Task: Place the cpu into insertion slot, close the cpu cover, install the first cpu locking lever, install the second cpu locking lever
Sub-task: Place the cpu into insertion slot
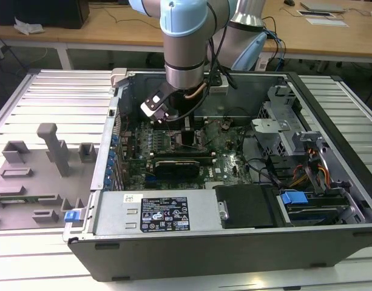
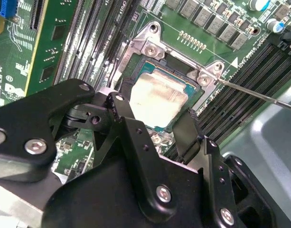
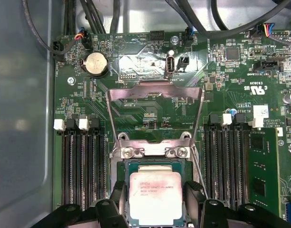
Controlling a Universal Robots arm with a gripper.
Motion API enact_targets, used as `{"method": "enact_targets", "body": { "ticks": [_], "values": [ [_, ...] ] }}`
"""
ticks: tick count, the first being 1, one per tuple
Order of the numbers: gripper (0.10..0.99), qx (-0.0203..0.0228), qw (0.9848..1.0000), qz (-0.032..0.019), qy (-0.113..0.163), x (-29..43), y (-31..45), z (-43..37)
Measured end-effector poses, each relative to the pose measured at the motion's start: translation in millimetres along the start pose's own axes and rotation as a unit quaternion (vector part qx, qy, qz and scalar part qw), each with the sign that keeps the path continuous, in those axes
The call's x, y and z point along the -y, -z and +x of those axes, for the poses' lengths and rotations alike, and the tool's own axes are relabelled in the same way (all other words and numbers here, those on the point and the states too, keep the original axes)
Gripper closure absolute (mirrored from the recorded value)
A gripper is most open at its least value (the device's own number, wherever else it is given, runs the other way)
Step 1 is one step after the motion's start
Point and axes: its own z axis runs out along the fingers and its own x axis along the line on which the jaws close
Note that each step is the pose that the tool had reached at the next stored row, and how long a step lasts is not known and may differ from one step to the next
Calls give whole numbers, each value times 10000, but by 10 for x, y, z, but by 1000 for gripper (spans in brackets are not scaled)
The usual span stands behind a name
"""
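In both wrist views the cpu [image 3: 155, 194] [image 2: 157, 95], a square chip with a dull silver top, lies level in the insertion slot [image 3: 154, 163] [image 2: 176, 64] on the green board. My gripper [image 3: 155, 199] [image 2: 153, 116] straddles it, and its black fingers [image 3: 120, 192] stand open on two opposite sides of the chip. The cpu cover [image 3: 154, 91], a thin metal frame, stands swung up and open behind the slot. A thin locking lever [image 2: 259, 95] sticks out free beside the socket. In the exterior view the gripper [image 1: 187, 134] reaches down into the open computer case.
Long black memory slots [image 3: 81, 161] [image 3: 223, 156] flank the socket on both sides. Cables [image 1: 264, 173] and drive bays [image 1: 313, 163] fill the case towards the exterior view's right. A grey fixture tray [image 1: 40, 163] lies outside the case on the exterior view's left.
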Motion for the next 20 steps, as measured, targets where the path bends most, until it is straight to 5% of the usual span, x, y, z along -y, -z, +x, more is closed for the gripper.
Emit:
{"method": "enact_targets", "body": {
  "ticks": [5, 11, 20],
  "values": [
    [471, 0, 10000, 0, 0, -12, 133, 4],
    [482, 3, 10000, 0, 1, -13, 145, 4],
    [976, 6, 10000, 0, 1, -13, 145, 4]
  ]
}}
